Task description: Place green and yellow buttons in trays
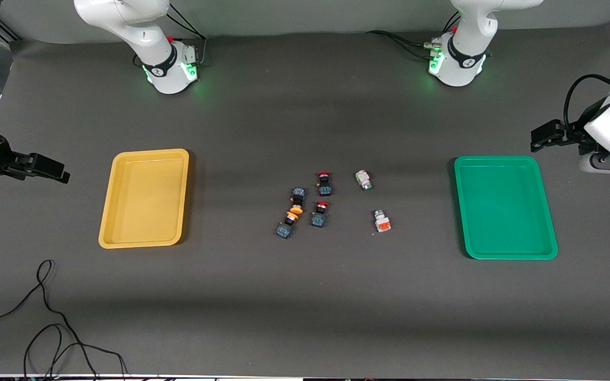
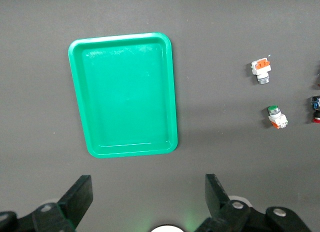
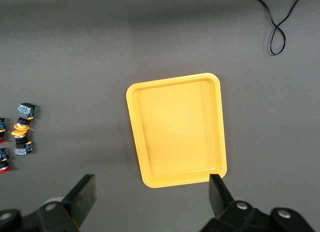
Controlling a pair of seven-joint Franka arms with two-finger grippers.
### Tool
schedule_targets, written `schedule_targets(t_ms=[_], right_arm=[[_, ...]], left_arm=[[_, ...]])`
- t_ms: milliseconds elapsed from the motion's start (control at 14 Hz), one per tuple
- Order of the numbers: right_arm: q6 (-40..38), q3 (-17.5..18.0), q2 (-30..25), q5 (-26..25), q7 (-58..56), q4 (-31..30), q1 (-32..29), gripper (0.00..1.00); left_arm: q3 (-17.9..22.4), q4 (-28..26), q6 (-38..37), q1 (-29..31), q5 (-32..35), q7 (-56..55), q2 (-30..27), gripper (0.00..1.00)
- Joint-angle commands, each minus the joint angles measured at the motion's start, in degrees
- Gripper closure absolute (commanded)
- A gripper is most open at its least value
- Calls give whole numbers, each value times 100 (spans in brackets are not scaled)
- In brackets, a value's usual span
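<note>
Two yellow-capped buttons [image 1: 297, 197] [image 1: 287, 225] lie cap to cap mid-table; they also show in the right wrist view [image 3: 22, 124]. A white green-tipped button [image 1: 363, 180] [image 2: 276, 116] and a white button with an orange-red part [image 1: 382, 221] [image 2: 261, 71] lie toward the green tray [image 1: 504, 206] [image 2: 125, 92]. The yellow tray [image 1: 144, 198] [image 3: 177, 129] is at the right arm's end. Both trays are empty. My left gripper [image 1: 537, 138] [image 2: 148, 192] is open and empty, up by the green tray's outer corner. My right gripper [image 1: 61, 173] [image 3: 150, 192] is open and empty, up beside the yellow tray.
Two black switches with red caps [image 1: 324, 182] [image 1: 320, 213] lie next to the yellow-capped ones. A black cable [image 1: 45, 317] loops on the table, nearer the camera than the yellow tray. The two arm bases [image 1: 170, 66] [image 1: 458, 61] stand along the top edge.
</note>
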Motion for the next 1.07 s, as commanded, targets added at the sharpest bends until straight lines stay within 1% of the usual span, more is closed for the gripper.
schedule_targets(t_ms=[0, 1000], right_arm=[[0, -29, 73, 49, 43, 156, 62, 0], [44, -29, 82, 58, 43, 147, 106, 0]], left_arm=[[0, -67, -24, 8, 35, 55, -113, 0], [0, -76, -15, 8, 35, 55, -139, 0]])
